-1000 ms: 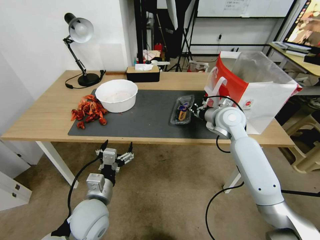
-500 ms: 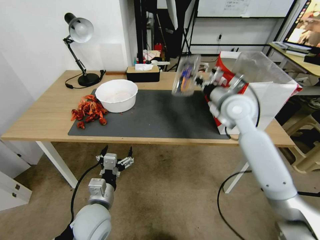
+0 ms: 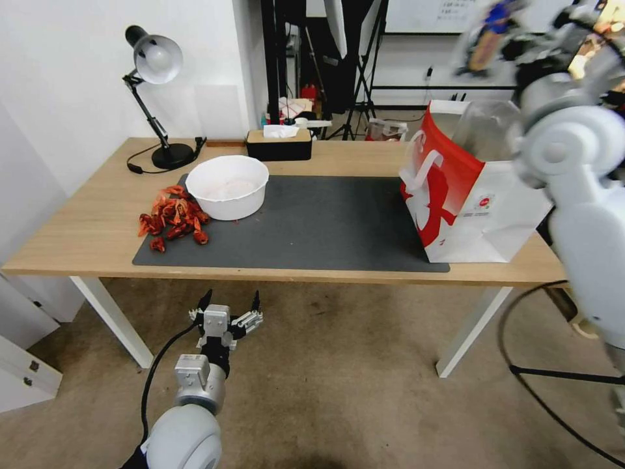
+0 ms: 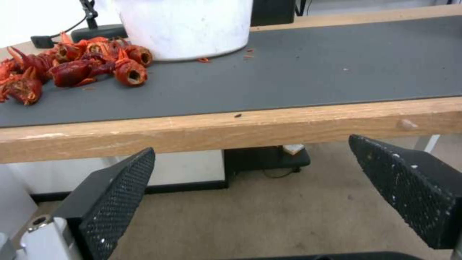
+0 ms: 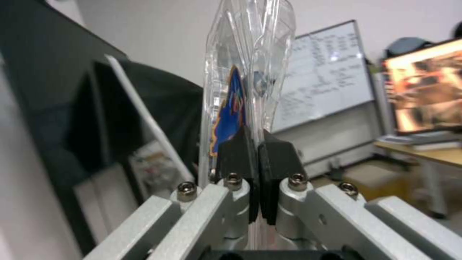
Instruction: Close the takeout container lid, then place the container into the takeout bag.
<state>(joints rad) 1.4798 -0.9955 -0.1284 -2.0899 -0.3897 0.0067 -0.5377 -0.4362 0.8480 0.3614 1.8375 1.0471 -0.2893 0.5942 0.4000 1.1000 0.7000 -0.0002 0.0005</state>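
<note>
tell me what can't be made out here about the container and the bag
- Takeout container, head view: motion blur smears it above the takeout bag; the wrapped packet's details cannot be made out.
- Container's closure, right wrist view: seen edge-on in the right pincer; whether the lid is fully snapped shut is unclear.
- Bag interior, head view: the silvery lining and right arm cover it.
- Left pincer, parked low before the table edge, open.

Takeout container (image 3: 485, 36) motion-blurred, cropped by the head view's top edge; wrapped packet's details indistinguishable.
</note>
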